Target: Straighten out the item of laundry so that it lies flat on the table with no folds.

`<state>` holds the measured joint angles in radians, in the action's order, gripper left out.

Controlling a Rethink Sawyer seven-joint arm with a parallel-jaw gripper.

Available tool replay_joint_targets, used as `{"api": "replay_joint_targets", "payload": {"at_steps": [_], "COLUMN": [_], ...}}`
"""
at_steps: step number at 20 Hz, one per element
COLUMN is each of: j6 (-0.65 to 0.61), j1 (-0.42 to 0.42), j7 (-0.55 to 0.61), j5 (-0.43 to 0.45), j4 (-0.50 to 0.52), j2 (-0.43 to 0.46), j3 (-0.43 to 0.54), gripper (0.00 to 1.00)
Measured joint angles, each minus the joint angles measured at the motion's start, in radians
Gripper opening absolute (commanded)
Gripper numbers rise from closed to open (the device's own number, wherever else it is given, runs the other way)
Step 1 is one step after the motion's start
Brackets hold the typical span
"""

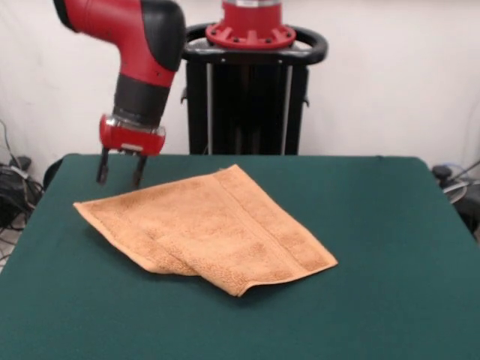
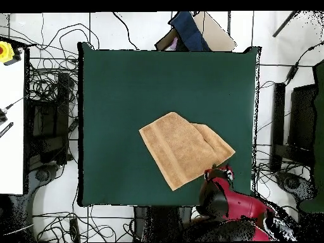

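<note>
Fingers (image 1: 120,171) apart, empty.
We see them hang above the folded towel's (image 1: 214,229) corner, clear of the table (image 1: 390,247).

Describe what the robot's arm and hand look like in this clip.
The arm is glossy red with a black elbow cover and black wrist section. A red collar with a pale plate tops the hand, which ends in two short black fingers. No cables or markings show on the arm.

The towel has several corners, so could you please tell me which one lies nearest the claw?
The corner at the picture's left in the front view, just below the open claw; the towel spreads away from it.
</note>
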<state>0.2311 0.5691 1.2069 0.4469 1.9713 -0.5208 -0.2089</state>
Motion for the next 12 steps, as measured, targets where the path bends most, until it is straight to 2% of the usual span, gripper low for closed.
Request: {"api": "replay_joint_targets", "payload": {"at_steps": [2,3,6,10,12], "j6": [-0.12,-0.24,-0.355,-0.36,-0.295], "j1": [-0.001,-0.006,-0.022,-0.037,-0.037], "j7": [0.0,0.0,0.0,0.0,0.001], "j5": [-0.015,-0.043,-0.082,-0.108,-0.114], "j4": [0.042,0.088,0.142,0.188,0.209], "j2": [-0.073,-0.148,-0.227,-0.26,-0.248], "j3": [0.026,0.055,0.09,0.131,0.164], "gripper": [1.0,1.0,1.0,1.0,1.0]}}
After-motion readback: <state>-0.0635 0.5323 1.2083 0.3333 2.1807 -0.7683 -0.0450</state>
